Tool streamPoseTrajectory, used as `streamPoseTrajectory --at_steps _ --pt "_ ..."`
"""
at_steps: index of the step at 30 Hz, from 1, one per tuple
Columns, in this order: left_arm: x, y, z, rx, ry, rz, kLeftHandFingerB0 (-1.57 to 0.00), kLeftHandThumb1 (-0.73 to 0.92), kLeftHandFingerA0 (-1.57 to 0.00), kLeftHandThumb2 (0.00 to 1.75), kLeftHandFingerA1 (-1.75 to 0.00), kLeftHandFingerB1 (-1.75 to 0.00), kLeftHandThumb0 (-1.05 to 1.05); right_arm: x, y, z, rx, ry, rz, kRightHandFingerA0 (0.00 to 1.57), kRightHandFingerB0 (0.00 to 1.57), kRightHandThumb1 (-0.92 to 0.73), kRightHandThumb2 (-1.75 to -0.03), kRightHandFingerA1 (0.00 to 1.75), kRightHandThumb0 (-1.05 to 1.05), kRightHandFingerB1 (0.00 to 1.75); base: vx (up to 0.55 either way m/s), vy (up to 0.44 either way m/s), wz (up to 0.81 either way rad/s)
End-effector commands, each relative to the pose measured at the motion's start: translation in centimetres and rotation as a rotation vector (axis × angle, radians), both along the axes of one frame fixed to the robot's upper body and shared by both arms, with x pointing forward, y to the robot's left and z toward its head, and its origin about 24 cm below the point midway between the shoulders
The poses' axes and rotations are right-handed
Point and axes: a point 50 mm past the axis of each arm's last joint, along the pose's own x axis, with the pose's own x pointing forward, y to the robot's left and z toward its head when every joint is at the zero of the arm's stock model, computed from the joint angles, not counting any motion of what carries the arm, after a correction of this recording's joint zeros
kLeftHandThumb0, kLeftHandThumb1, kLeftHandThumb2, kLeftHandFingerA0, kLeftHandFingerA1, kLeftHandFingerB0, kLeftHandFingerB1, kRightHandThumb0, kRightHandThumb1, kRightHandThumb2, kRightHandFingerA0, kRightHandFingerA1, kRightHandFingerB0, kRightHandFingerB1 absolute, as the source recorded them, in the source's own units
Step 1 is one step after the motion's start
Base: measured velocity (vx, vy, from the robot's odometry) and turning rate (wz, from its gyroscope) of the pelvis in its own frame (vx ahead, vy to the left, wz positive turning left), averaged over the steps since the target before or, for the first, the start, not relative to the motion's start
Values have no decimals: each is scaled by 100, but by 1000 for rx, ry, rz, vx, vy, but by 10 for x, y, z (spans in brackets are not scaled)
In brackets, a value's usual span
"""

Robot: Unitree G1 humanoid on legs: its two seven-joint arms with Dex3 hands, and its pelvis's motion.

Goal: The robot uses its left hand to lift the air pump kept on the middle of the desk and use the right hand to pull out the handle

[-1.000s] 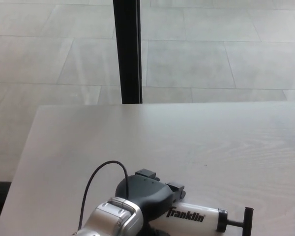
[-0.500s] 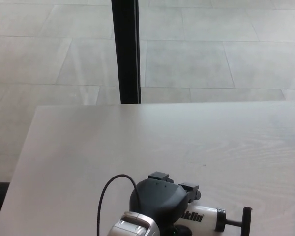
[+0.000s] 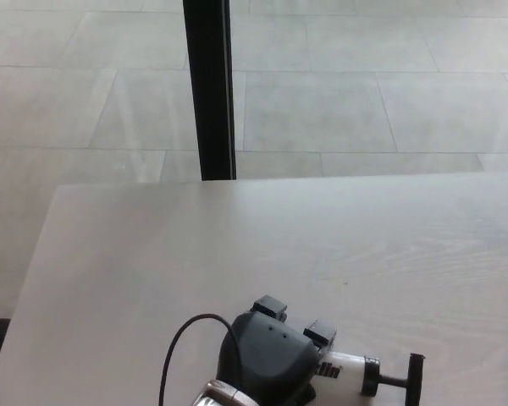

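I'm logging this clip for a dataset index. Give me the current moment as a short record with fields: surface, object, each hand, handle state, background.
surface: pale wood desk
object: white air pump lying near the desk's front edge
left hand: left hand over the pump's body, covering most of it; fingers appear wrapped on it
right hand: not in view
handle: black T-handle points to picture right, rod showing, nothing touching it
cable: black cable loops from the wrist
background: tiled floor, black post

Left hand low at frame bottom, fingers apart
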Motion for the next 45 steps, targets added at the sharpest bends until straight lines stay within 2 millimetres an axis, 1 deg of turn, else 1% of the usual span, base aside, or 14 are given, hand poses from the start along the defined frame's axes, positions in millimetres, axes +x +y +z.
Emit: streamPoseTrajectory --at_steps 1,3,4,10,11,12,18,23,37,38,39,40,41,45 --pt "-3 31 -25 190 15 69 -39 59 -52 57 -65 -41 -33 -5 -8 -1 -29 13 -31 61 45 -75 -62 59 -42 41 0 0 0" --pt "-2 31 -25 193 11 72 -47 63 -68 58 -70 -47 -30 -5 -8 -2 -28 11 -25 61 46 -75 -62 60 -42 41 0 0 0" --pt "-1 30 -23 188 37 69 -54 64 -84 63 -105 -54 -28 -4 -6 -3 -28 10 -28 63 47 -75 -62 59 -41 41 0 0 0" --pt "-3 30 -25 91 33 75 -68 76 -83 67 -105 -61 -34 -3 -1 0 -52 13 -28 67 47 -76 -61 58 -39 40 0 0 0" --pt "-3 31 -25 59 21 67 -72 73 -84 67 -125 -65 -32 -2 -1 0 -52 12 -28 63 42 -61 -87 67 -44 53 0 0 0" --pt "-3 31 -25 50 29 73 -67 71 -87 70 -142 -66 -33 -2 -1 0 -55 13 -27 67 44 -74 -61 57 -36 40 0 0 0" --pt "7 35 -16 -109 84 97 -78 75 -78 67 -157 -79 -29 0 4 -3 -25 9 14 78 43 -73 -61 63 -34 39 0 0 0" --pt "22 34 8 -307 -40 92 -53 76 -63 84 -175 -161 -20 5 13 -1 2 1 75 78 43 -72 -61 68 -40 41 0 0 0" --pt "77 33 88 -493 -365 34 -69 59 -81 92 -175 -151 -12 20 69 1 -36 44 250 81 51 -69 -61 75 -58 45 0 0 0" --pt "77 34 87 -519 -359 44 -92 50 -117 105 -137 -121 -18 21 75 -2 -37 62 263 84 42 -56 -97 83 -56 58 0 0 0" --pt "79 34 88 -543 -342 54 -65 57 -84 99 -175 -158 -12 22 82 -3 -44 72 278 84 43 -56 -97 83 -56 58 0 0 0" --pt "78 34 87 -545 -340 54 -65 57 -84 99 -175 -158 -12 21 82 -4 -43 76 279 84 43 -56 -97 83 -56 58 0 0 0" --pt "80 34 89 -541 -341 62 -64 60 -83 93 -175 -157 -14 21 85 -4 -55 84 281 82 53 -69 -61 75 -60 44 0 0 0" --pt "89 36 97 -478 -368 80 -65 62 -82 89 -175 -152 -17 25 110 -10 -89 121 347 81 49 -69 -62 82 -66 44 0 0 0"
